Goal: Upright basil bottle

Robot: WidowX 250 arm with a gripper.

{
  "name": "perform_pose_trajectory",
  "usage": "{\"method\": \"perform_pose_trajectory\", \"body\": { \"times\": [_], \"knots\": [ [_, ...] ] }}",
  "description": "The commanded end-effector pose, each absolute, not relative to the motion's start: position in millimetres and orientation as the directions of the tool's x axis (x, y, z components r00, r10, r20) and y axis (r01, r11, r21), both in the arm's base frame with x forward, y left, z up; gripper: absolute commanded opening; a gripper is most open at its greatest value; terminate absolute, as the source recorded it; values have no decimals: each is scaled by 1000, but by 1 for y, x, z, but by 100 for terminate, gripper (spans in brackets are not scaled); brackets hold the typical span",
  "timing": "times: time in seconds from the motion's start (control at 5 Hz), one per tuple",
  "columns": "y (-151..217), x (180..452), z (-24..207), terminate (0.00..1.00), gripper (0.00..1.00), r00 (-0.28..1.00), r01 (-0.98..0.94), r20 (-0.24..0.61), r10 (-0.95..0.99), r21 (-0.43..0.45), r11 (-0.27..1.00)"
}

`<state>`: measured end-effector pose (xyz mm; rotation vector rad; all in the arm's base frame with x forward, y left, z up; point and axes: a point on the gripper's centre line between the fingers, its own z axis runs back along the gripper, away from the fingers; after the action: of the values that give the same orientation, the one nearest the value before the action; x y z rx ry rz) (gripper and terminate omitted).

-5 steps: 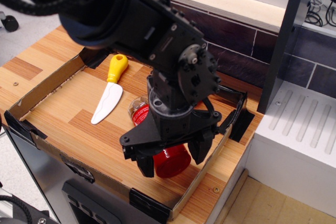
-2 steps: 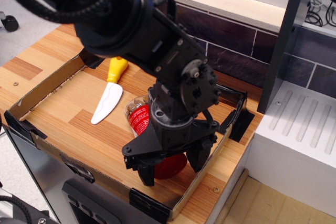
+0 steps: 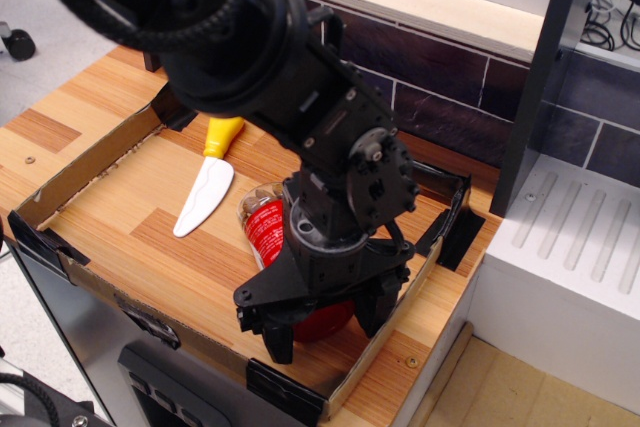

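The basil bottle lies on its side inside the low cardboard tray (image 3: 88, 154). Its red-and-white label (image 3: 262, 227) shows to the left of my wrist, and part of its glossy red cap (image 3: 322, 321) shows between my fingers. My gripper (image 3: 322, 327) hangs straight down over the cap end, low over the wooden floor. Its jaws are open and stand on either side of the cap; I cannot tell whether they touch it. One black fingertip (image 3: 279, 339) is at the front left. The rest of the bottle is hidden by my wrist.
A toy knife (image 3: 205, 190) with a yellow handle and white blade lies at the tray's left. The tray's front-right cardboard wall (image 3: 385, 337) is close to my fingers. A white ribbed drainer (image 3: 570, 237) and a dark post (image 3: 535, 77) stand to the right.
My gripper has moved down and slightly towards the front, over the red cap, so less of the cap shows. The bottle and knife have stayed where they were.
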<state>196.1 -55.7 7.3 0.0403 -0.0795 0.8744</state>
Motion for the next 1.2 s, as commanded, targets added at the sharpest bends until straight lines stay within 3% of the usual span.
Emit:
{"method": "perform_pose_trajectory", "body": {
  "times": [0.0,0.2,0.6,1.0],
  "knots": [
    [-56,209,19,0,0,640,-762,119,759,-25,647],
    [-53,211,35,0,0,640,-762,127,758,-19,647],
    [-43,215,84,0,0,633,-773,64,772,-14,635],
    [-34,216,105,0,0,625,-781,-48,779,-45,623]
  ]
}}
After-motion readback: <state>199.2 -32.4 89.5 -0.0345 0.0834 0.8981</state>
